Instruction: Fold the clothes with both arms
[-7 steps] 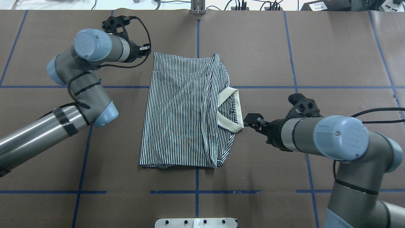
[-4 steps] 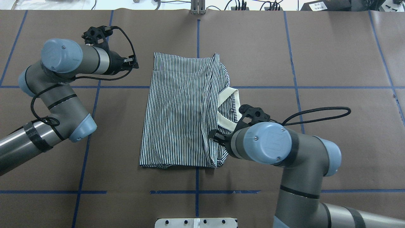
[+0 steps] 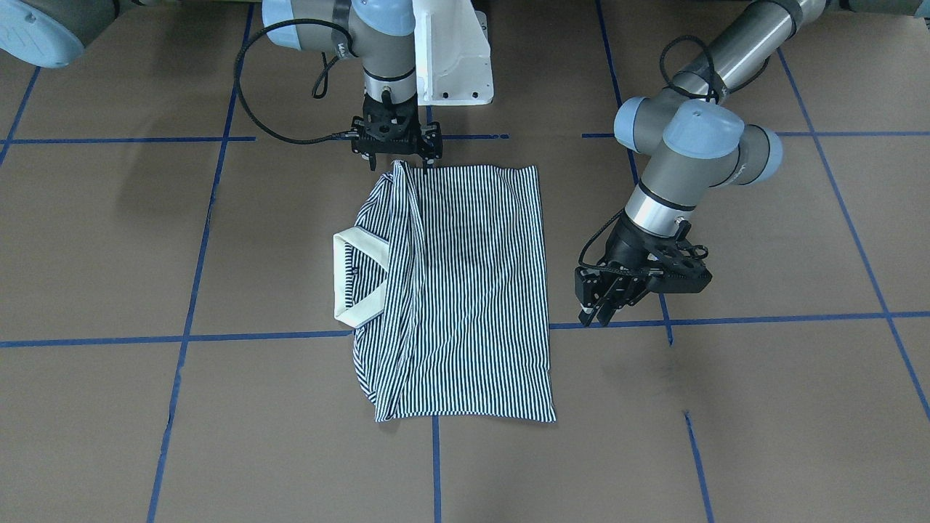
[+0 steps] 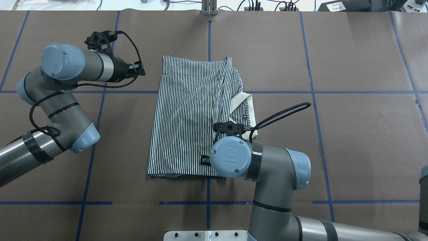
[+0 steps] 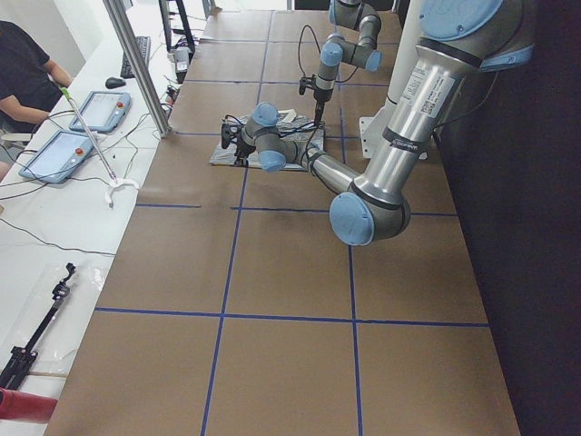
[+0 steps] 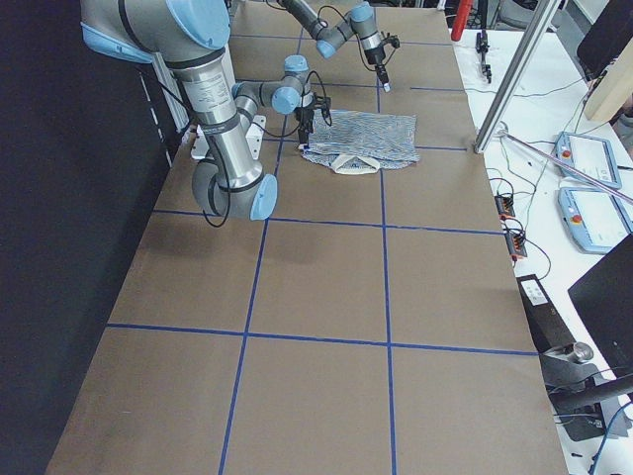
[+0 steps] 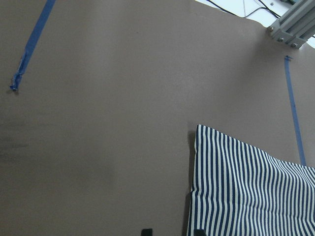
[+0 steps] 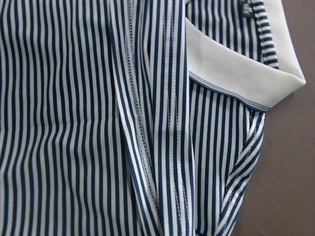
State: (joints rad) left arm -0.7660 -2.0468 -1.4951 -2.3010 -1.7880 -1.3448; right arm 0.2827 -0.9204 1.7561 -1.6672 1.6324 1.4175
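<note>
The striped polo shirt (image 3: 472, 290) lies flat on the brown table, folded into a rectangle, and also shows in the overhead view (image 4: 187, 117). Its cream collar (image 3: 340, 283) sticks out on my right side. My right gripper (image 3: 404, 163) points down at the shirt's edge nearest my base, on the bunched fold, with its fingers apart. Its wrist hides it in the overhead view. The right wrist view shows the fold seam (image 8: 142, 147) and collar (image 8: 231, 64) close up. My left gripper (image 4: 140, 70) is open and empty, hovering beside the shirt's far left corner (image 7: 199, 130).
The white pedestal base (image 3: 450, 58) stands just behind the right gripper. Blue tape lines (image 4: 207, 202) cross the brown table cover. An aluminium post (image 4: 209, 8) stands at the table's far edge. Tablets lie beyond it.
My right arm swung from beside the collar across to the shirt's near edge. My left gripper drew back leftward from the shirt's far left corner, then held nearly still.
</note>
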